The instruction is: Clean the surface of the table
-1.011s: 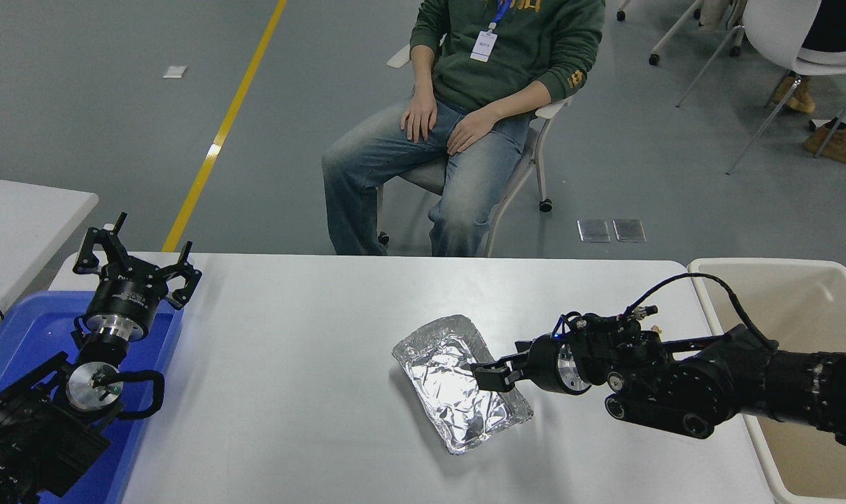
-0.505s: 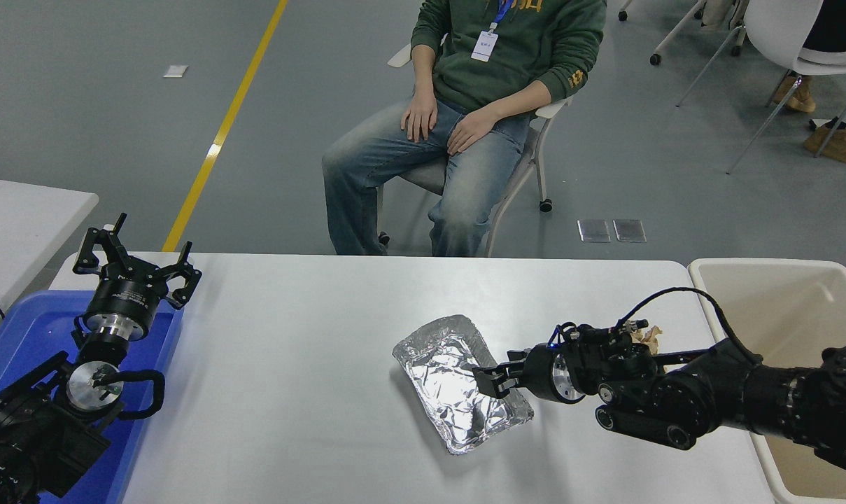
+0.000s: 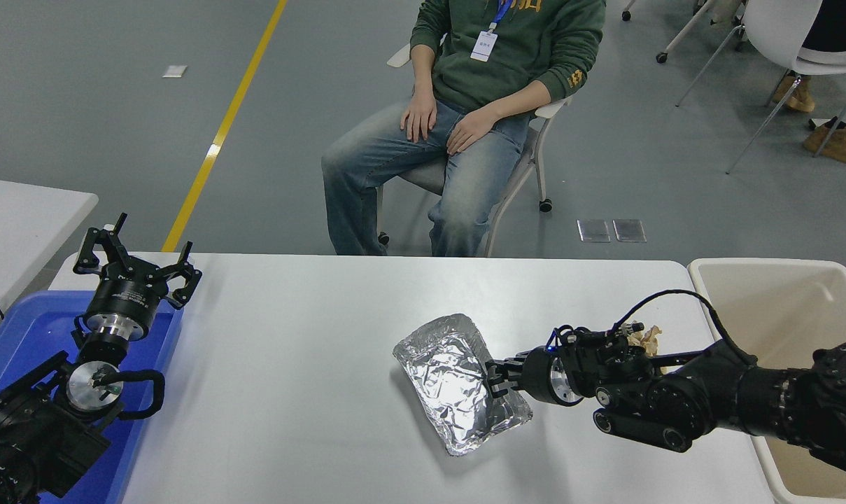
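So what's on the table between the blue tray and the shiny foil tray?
Nothing. In the head view, the table is bare white between the blue tray and the foil tray.

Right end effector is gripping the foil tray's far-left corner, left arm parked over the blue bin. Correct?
Not quite. The head view shows the right end effector at the right rim of the foil tray, not its far-left corner. The left end effector is parked over the blue bin.
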Tool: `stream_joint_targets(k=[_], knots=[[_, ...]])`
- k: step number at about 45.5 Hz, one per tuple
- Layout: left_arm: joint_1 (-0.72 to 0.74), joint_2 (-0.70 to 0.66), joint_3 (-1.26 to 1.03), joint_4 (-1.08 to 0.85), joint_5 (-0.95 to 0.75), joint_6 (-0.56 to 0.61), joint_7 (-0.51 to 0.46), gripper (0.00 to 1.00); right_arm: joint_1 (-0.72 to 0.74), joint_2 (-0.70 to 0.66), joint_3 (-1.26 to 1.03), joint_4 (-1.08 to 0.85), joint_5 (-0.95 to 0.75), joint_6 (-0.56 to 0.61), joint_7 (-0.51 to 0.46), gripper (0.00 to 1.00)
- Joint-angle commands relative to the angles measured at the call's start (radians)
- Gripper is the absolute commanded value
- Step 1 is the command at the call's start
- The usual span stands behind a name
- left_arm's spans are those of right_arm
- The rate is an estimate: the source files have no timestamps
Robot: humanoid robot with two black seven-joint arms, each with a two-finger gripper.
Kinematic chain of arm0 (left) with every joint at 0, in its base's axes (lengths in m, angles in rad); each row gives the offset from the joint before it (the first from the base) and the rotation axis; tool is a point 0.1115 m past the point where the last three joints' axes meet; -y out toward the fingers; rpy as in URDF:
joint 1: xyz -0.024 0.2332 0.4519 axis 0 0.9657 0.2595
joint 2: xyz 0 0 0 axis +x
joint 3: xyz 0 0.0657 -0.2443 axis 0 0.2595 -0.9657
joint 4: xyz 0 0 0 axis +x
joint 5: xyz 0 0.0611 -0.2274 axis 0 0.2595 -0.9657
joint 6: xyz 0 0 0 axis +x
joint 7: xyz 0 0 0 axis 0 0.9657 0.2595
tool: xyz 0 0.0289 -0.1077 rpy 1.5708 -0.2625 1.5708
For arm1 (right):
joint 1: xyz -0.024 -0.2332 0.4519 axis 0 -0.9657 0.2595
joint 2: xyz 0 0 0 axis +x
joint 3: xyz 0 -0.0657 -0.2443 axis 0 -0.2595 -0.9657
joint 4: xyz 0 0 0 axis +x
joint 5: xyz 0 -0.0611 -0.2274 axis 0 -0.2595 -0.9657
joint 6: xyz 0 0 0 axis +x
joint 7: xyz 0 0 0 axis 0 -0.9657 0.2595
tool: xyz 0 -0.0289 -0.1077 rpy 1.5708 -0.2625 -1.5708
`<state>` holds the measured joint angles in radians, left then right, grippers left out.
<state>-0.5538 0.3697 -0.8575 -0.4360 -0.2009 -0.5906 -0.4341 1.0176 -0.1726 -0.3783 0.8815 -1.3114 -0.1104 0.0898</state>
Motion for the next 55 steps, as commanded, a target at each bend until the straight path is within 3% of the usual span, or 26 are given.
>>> stream_joint_targets(k=[1, 22, 47, 55], knots=[[0.0, 0.0, 0.0, 0.0, -0.002, 0.0, 0.0, 1.0, 0.001, -0.004, -0.004, 0.001, 0.001, -0.002, 0.011, 0.0], [0.0, 0.0, 0.0, 0.0, -0.002, 0.0, 0.0, 1.0, 0.029, -0.037, 0.006, 0.031, 0.026, 0.009, 0.01, 0.0], [0.0, 0.0, 0.0, 0.0, 0.0, 0.0, 0.0, 1.0, 0.162, -0.312, 0.021, 0.292, 0.107, 0.038, 0.01, 0.0], [0.0, 0.0, -0.002, 0.0, 0.0, 0.0, 0.0, 1.0, 0.231, -0.467, 0.033, 0.425, 0.115, 0.054, 0.01, 0.0]])
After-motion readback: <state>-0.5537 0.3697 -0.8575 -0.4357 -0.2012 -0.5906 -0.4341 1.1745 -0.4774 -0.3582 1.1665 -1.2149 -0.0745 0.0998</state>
